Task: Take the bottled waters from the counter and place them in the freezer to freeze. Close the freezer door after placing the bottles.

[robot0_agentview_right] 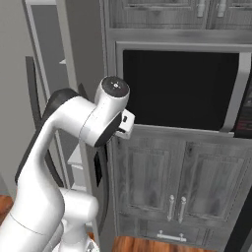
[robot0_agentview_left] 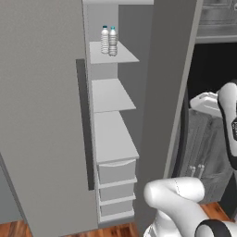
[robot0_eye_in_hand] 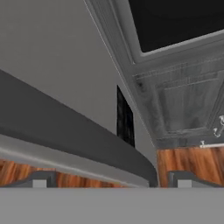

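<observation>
Clear ribbed plastic bottles [robot0_agentview_left: 109, 40] with light-blue caps stand together on the freezer's top white-grey shelf [robot0_agentview_left: 121, 56]. Only closing remains: the spread, empty claw [robot0_eye_in_hand: 111, 179] must push the tall light-grey freezer door [robot0_agentview_left: 41, 115] shut.

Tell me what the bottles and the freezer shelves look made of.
Bottles: probably clear plastic, see-through ribbed walls with light-blue caps. Shelves: flat matte white-grey slabs, likely plastic or painted metal; the look leaves it open.
</observation>
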